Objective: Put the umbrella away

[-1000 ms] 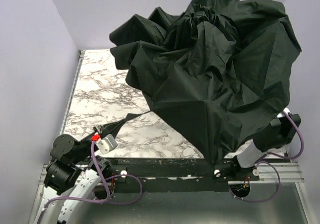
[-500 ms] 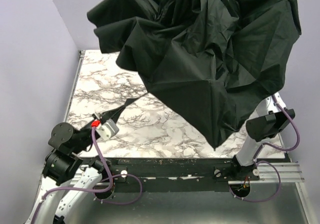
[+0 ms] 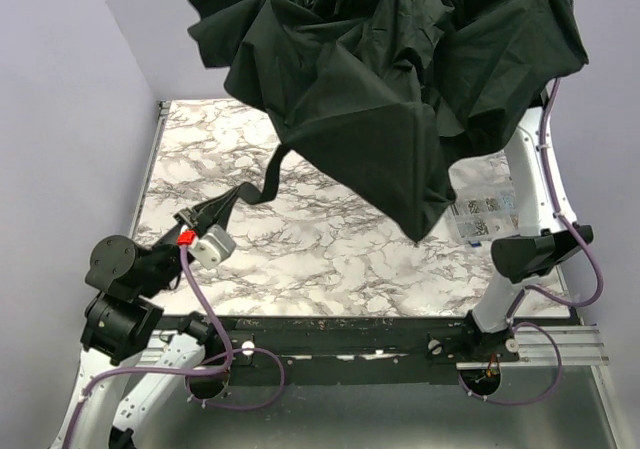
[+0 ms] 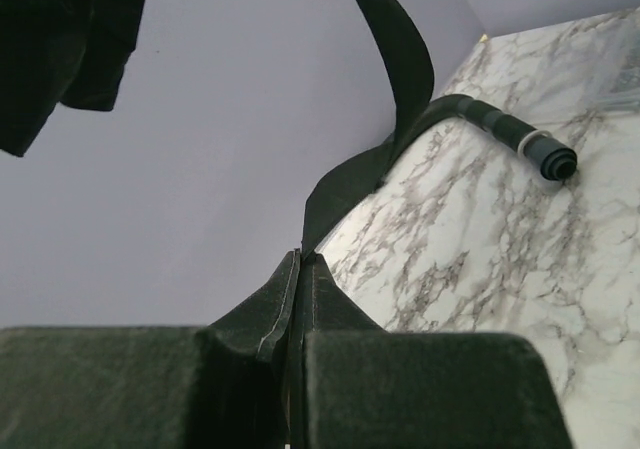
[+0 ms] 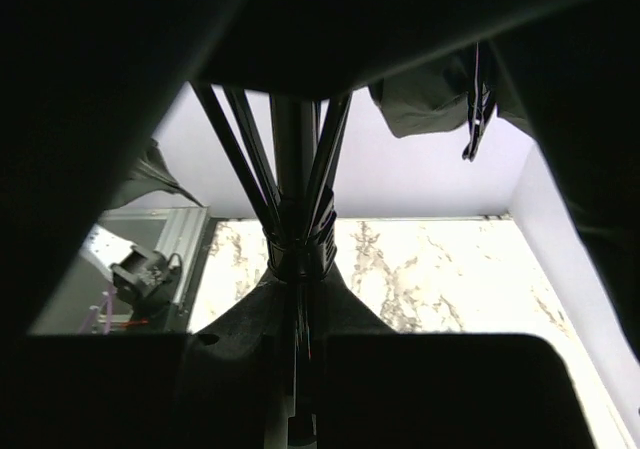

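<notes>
The umbrella hangs high over the table with its wide black canopy crumpled and half open. Its black strap trails down to my left gripper, which is shut on it above the table's left side. In the left wrist view the fingertips pinch the strap flat. My right gripper is shut on the umbrella's shaft just below the runner, with ribs fanning upward. In the top view the canopy hides the right gripper; only its arm shows.
A black ribbed piece with a grey ring is held up by the strap, above the marble table. A clear box of small parts sits at the right by the right arm. Lilac walls enclose the back and sides.
The right arm has risen and lifted the umbrella higher, uncovering the table's right side. The strap now hangs longer, and the left gripper has moved slightly up and away while still shut on it.
</notes>
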